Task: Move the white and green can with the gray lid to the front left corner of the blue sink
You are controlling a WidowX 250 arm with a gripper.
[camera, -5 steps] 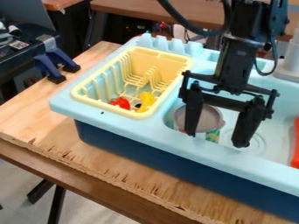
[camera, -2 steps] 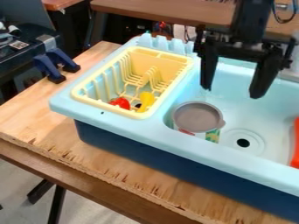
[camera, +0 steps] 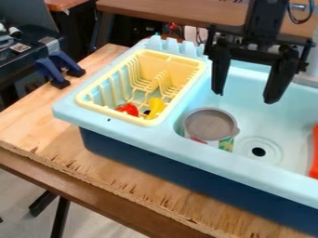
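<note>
The sink unit [camera: 127, 135] looks like smooth plastic with a soft sheen on its pale rim, and the dish rack [camera: 93, 106] has the look of moulded plastic, as do the small red piece [camera: 129, 109] and the yellow piece [camera: 155, 107] lying in it. The can [camera: 211, 124] shows a dull, metal-like grey end above a printed side. Under the sink unit, the table [camera: 46, 128] has a top of bare, matt wood with visible grain, its front edge rough and splintered.
</note>
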